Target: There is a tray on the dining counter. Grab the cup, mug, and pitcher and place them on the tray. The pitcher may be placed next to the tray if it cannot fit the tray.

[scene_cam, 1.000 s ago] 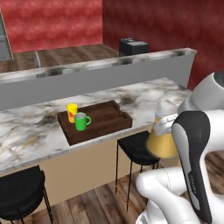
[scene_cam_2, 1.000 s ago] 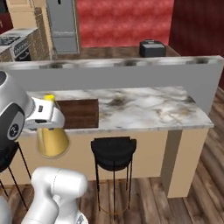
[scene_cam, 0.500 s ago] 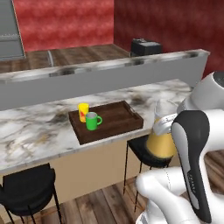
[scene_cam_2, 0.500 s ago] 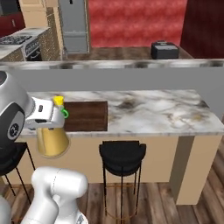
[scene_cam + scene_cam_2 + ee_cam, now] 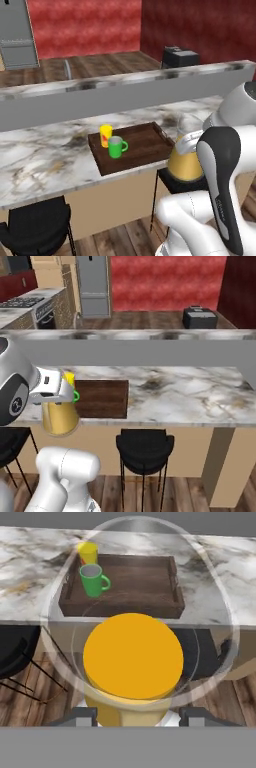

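The jaws are standing partly apart and closing on the clear glass pitcher with the amber-yellow conical lower part; in the hand view the two dark fingertips are sitting against either side of the vessel, and its round yellow body is filling the middle of that view. The gripper is holding this pitcher clear of the surface, off the near edge of the long white-grey marble dining counter and above a black round stool. In the right base view the pitcher is hanging just under the white hand, in front of the counter's near edge.

The dark brown rectangular wooden tray is lying flat on the surface, just beyond and to the left of the held pitcher. The small yellow handleless tumbler with the red-orange mark is standing upright at the tray's far left corner. The bright green cylindrical mug is standing upright just in front of it, its handle pointing right, the two close together; contact between them cannot be determined. The right part of the tray is lying bare.

A raised grey ledge is running along the far edge of the surface. A second black stool is standing under the surface to the left.
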{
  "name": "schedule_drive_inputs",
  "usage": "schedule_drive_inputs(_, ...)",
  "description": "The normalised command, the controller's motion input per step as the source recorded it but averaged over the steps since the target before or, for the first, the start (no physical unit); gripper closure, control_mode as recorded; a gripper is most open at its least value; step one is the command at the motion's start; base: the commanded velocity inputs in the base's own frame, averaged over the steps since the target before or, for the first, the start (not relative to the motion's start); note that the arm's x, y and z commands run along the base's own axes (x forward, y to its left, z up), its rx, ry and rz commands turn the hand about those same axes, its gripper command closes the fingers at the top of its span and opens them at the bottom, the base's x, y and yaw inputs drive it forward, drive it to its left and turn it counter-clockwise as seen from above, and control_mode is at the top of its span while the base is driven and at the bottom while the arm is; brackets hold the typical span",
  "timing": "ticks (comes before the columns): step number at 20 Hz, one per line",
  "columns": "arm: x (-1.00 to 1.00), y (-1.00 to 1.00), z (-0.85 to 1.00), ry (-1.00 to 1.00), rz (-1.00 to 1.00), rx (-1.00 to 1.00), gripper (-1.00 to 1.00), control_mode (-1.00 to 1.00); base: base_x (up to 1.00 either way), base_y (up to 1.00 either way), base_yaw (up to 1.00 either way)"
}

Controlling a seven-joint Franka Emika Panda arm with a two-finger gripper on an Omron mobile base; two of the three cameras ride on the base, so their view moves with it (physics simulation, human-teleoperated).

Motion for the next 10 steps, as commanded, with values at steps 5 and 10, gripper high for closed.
schedule_drive_inputs(5,0.0,0.0,0.0,0.0,0.0,0.0,1.0,1.0,0.53,0.0,0.12)
schedule_drive_inputs(10,0.0,0.0,0.0,0.0,0.0,0.0,1.0,1.0,0.46,0.0,0.1)
